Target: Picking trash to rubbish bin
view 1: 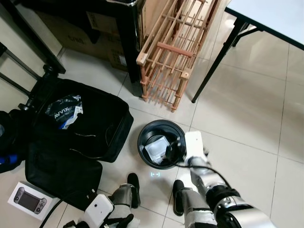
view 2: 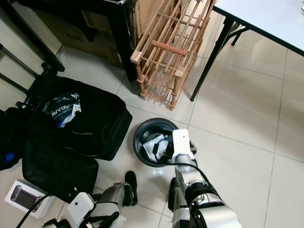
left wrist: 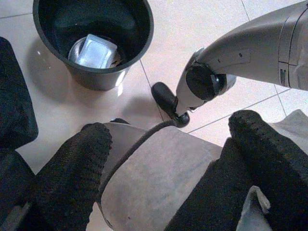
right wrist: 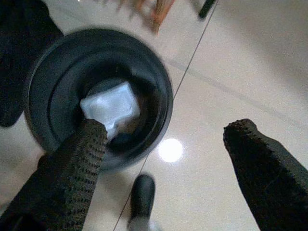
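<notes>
Risks clipping the black rubbish bin (right wrist: 98, 94) rim beneath the right gripper (right wrist: 166, 144)'s spread, empty fingers, tipping out the white packet (right wrist: 109, 107) already inside

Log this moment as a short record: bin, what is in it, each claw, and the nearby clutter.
bin: black round bin standing on the tiled floor
contents: a whitish packet at the bottom
right claw: open, empty, held above the bin's rim
left claw: open, empty, low beside the robot's leg, away from the bin
clutter: open black bag left of the bin, with a dark printed wrapper lying on it; wooden rack behind the bin; boxed handheld console on the floor
</notes>
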